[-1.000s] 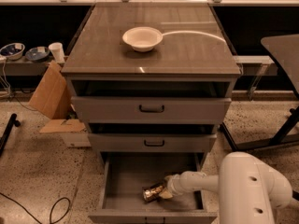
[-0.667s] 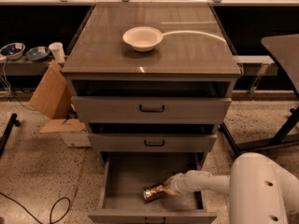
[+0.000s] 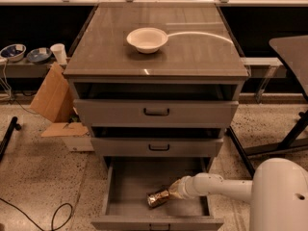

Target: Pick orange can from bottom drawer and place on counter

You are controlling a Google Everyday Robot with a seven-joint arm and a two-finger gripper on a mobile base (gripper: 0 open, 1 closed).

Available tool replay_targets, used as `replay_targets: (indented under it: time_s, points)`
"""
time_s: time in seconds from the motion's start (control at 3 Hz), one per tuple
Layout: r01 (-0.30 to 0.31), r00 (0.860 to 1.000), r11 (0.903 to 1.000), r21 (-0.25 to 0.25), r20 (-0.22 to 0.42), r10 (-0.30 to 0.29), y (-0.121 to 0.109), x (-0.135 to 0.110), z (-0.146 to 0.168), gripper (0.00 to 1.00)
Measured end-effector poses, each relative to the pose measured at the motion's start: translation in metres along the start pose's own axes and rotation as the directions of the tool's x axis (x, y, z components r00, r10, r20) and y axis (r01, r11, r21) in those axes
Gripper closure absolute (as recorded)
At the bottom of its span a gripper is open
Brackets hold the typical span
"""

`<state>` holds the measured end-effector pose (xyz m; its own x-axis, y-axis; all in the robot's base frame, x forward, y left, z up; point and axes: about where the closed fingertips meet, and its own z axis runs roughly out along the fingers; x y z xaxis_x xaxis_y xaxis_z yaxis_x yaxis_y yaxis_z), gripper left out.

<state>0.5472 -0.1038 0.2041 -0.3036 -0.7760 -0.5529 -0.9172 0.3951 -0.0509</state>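
Camera view, Ana asks: where is the orange can?

Ben: It is inside the bottom drawer, which is pulled far out of the cabinet. The can is on the drawer floor, close to the front wall and a little right of the middle. It seems to lie on its side, but the light there is weak.

Ana: And the gripper?

Ben: It is low inside the same drawer, at the right end of the can and touching it. The white arm comes in from the right, over the drawer's side wall. Whether the gripper is clamped on the can or only rests against it, I cannot tell, because its tip merges with the can.

Ana: What is on the counter?

Ben: A white bowl stands there, near the middle and slightly toward the back. The can is well apart from it, far below.

Ana: The other drawers?

Ben: The top drawer and the middle drawer are each pulled out a little. Left of the cabinet, a piece of cardboard is standing on the floor.
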Motion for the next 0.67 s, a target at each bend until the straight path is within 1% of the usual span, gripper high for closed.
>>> replay_targets:
  time_s: [0.33, 0.67]
  points:
    - [0.006, 1.0, 1.0, -0.003, 0.006, -0.006, 0.0026, -0.0059, -0.0102, 1.0]
    - [0.016, 1.0, 0.9997, -0.021, 0.011, -0.016, 0.0099, -0.0116, -0.0109, 1.0]
